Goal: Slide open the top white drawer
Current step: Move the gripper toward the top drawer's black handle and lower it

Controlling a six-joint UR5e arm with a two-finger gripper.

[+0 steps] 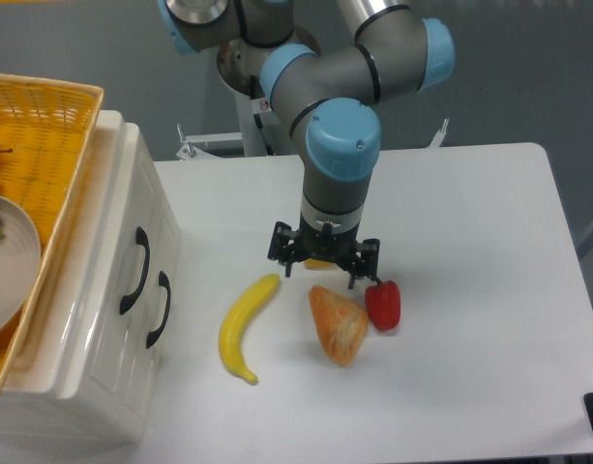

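A white table is filling most of the view, with a grey wall behind it and my arm's base standing at the far edge. I am holding my gripper well above the middle of the table, its two fingers spread apart and holding nothing. It is hanging high above a yellow pepper, which is mostly hidden beneath it. Near it a banana, a croissant and a red pepper are lying on the table.

At the left, a glossy white cabinet is standing with its fronts facing my gripper. The top white drawer is sitting shut, its curved black handle running along the front panel. A second white drawer front with a like black handle is sitting just beside it, nearer the camera. A yellow wicker basket is resting on top of the cabinet.

My gripper is well apart from the handle, so I judge the reach is what matters now. To do it well, I should be travelling left above the banana, keeping the fingers apart, lining them up on either side of the farther handle's bar, closing on its middle, and pulling straight outward so the drawer is not jamming.
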